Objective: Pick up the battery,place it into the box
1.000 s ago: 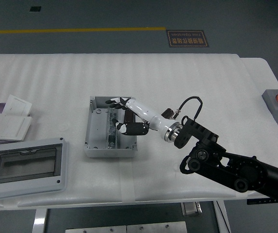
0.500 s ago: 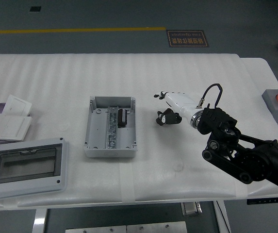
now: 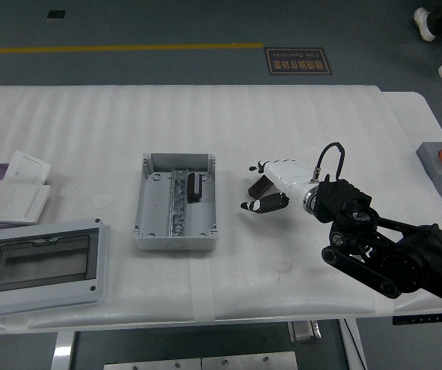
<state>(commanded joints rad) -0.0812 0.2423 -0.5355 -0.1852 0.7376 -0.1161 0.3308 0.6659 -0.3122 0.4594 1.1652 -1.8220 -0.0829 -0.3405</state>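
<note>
Now | battery [image 3: 195,186] lies in box [image 3: 153,229], right of its centre rail, long axis toward table [image 3: 89,123] far edge | right hand [image 3: 265,187] just off box's right wall, fingers loose, holding nothing | left arm unseen

Even, fairly bright overhead light falls on the white table [image 3: 298,123], whose padded cover shows soft ripples without harsh glare. Shadows are faint and short: a thin one beneath the right hand [image 3: 271,185] and dim shading inside the grey box [image 3: 176,202]. Focus is sharp throughout, with no motion blur. The floor beyond the table is darker.
</note>
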